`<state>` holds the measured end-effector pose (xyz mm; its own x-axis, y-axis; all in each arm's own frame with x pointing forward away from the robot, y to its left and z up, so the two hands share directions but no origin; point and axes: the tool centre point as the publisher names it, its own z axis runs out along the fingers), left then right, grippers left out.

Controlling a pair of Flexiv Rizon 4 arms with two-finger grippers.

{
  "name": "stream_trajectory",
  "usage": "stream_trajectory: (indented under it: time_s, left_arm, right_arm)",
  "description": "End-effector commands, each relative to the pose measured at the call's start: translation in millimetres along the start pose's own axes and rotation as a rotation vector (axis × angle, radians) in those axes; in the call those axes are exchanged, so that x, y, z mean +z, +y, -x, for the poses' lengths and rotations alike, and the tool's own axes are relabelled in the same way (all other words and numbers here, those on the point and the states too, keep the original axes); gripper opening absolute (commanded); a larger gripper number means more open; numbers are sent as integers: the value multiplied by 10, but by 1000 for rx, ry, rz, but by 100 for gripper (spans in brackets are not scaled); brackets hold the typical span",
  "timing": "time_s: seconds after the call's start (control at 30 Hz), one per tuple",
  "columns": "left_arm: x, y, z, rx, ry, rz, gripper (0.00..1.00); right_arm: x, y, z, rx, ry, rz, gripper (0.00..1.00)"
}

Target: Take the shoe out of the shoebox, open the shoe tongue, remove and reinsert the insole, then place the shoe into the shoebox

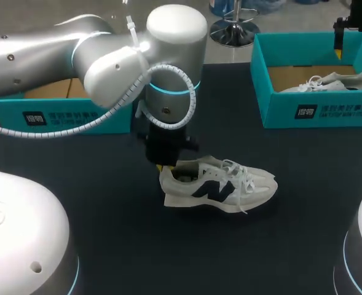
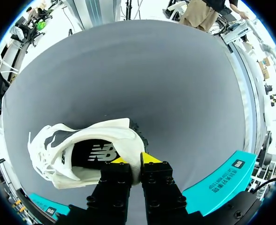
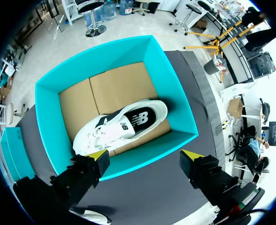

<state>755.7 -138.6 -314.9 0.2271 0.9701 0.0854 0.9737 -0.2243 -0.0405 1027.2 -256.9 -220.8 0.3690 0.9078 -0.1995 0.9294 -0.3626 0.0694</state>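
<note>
The shoe (image 1: 220, 184) hangs by its heel from the left tool, just above the middle of the tabletop (image 1: 291, 233), out of any box. Its long axis runs across the tabletop, heel (image 2: 130, 140) toward the left edge and toe toward the right. The left tool (image 2: 135, 161) stands right over the heel, one yellow tip inside the collar and one behind it, clamped on the heel wall. The tongue and laces therefore lie ahead of this tool, along the shoe's length. The left arm is much the nearer. The right tool (image 3: 143, 157) hangs spread wide and empty above the shoebox (image 1: 291, 110) at the far right corner, which holds a second shoe (image 3: 123, 122). Another shoebox (image 1: 64, 114) sits at the far left corner.
</note>
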Motion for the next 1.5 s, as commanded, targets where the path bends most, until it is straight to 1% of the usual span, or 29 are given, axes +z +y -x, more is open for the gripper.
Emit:
stream_trajectory:
  time_s: [0.03,0.3,0.6,0.8,0.83,0.87,0.9,0.93,1.07,1.2,1.27,1.33,1.4,1.47,1.5]
  left_arm:
    - [60,-5,13,-5,1,2,0]
    - [214,3,-7,-35,11,4,0]
    - [257,86,-86,-56,11,11,0]
    - [395,98,-54,-60,31,2,0]
    - [402,97,-51,-63,37,2,28]
    - [403,96,-51,-72,37,1,89]
    - [401,101,-54,-77,29,6,100]
    - [378,103,-64,-81,27,12,100]
    - [157,42,-122,-101,-35,43,100]
    - [-165,-107,-292,-164,-179,44,100]
    - [-292,-220,-403,-206,-261,21,100]
    - [-346,-329,-516,-276,-330,22,100]
    - [-378,-469,-651,-362,-416,-2,100]
    - [-361,-571,-784,-464,-476,-5,100]
    - [-345,-646,-847,-521,-507,-20,100]
  right_arm:
    - [3,-10,5,1,1,3,100]
    - [3,-10,5,1,1,3,100]
    - [3,-10,5,1,1,3,100]
    - [3,-10,5,1,1,3,100]
    - [3,-10,5,1,1,3,100]
    - [3,-10,5,1,1,3,100]
    - [3,-10,5,1,1,3,100]
    - [3,-10,5,1,1,3,100]
    - [3,-10,5,1,1,3,100]
    - [3,-10,5,1,1,3,100]
    - [3,-10,5,1,1,3,100]
    - [3,-10,5,1,1,3,100]
    - [3,-10,5,1,1,3,100]
    - [3,-10,5,1,1,3,100]
    - [3,-10,5,1,1,3,100]
